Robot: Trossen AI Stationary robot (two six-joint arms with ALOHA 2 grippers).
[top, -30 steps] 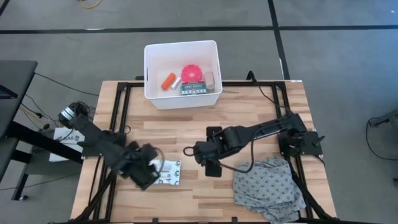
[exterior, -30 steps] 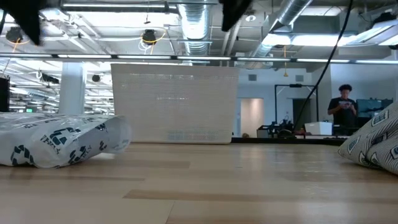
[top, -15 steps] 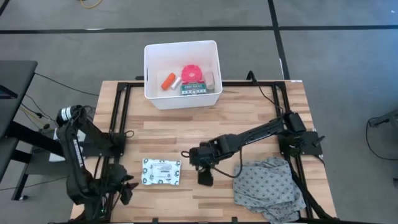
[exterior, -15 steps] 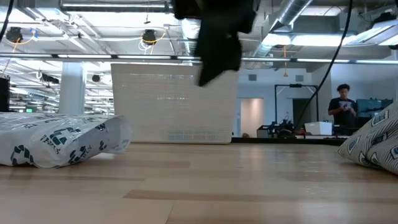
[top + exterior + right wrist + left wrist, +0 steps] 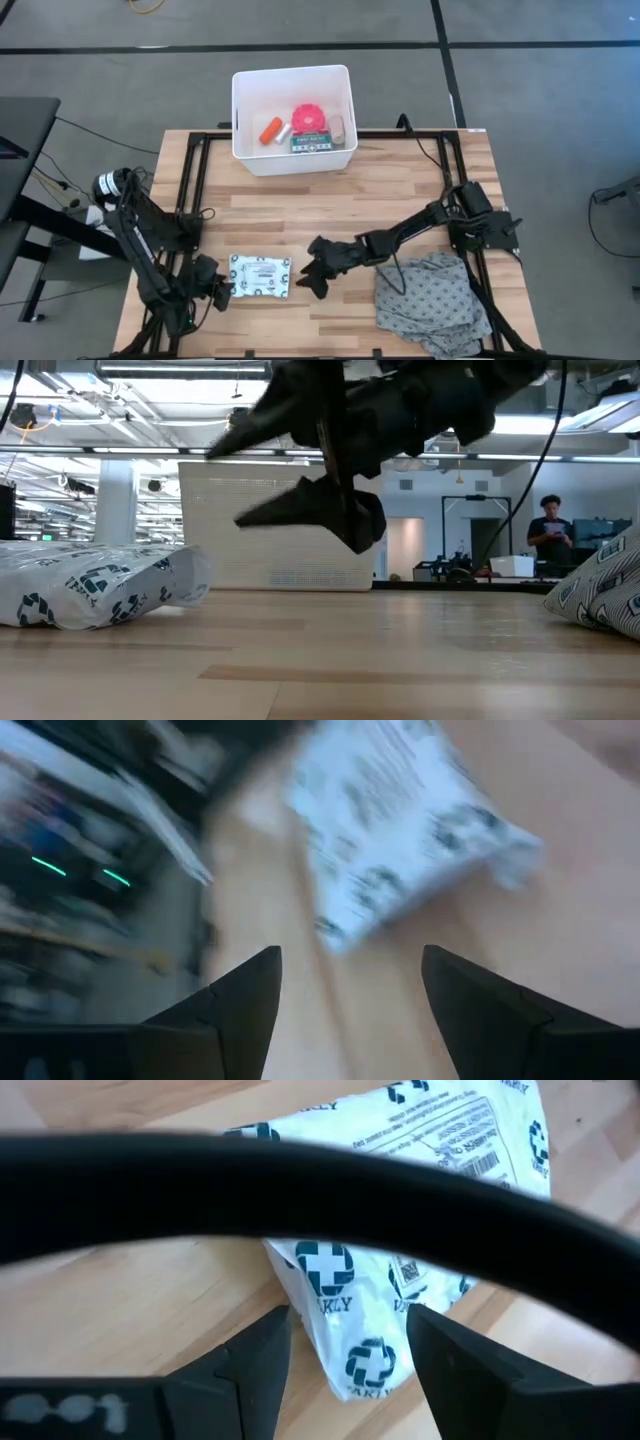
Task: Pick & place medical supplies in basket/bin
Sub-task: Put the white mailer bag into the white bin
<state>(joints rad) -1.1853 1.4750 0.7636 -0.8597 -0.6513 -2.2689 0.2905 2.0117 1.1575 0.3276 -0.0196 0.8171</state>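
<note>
Wood-plank counter (image 5: 400,190) on a black frame, grey floor around it, and a big open room with ceiling ducts behind where a person (image 5: 551,532) stands. The white tub (image 5: 293,118) at the far edge holds the orange tube (image 5: 270,129), pink roll (image 5: 310,117) and first-aid box (image 5: 312,144). Grey cloth (image 5: 430,300) sits near-right. The printed packet (image 5: 260,276) lies between both end effectors: left end effector (image 5: 222,291) spread at its edge, right end effector (image 5: 310,270) spread just beside it.
</note>
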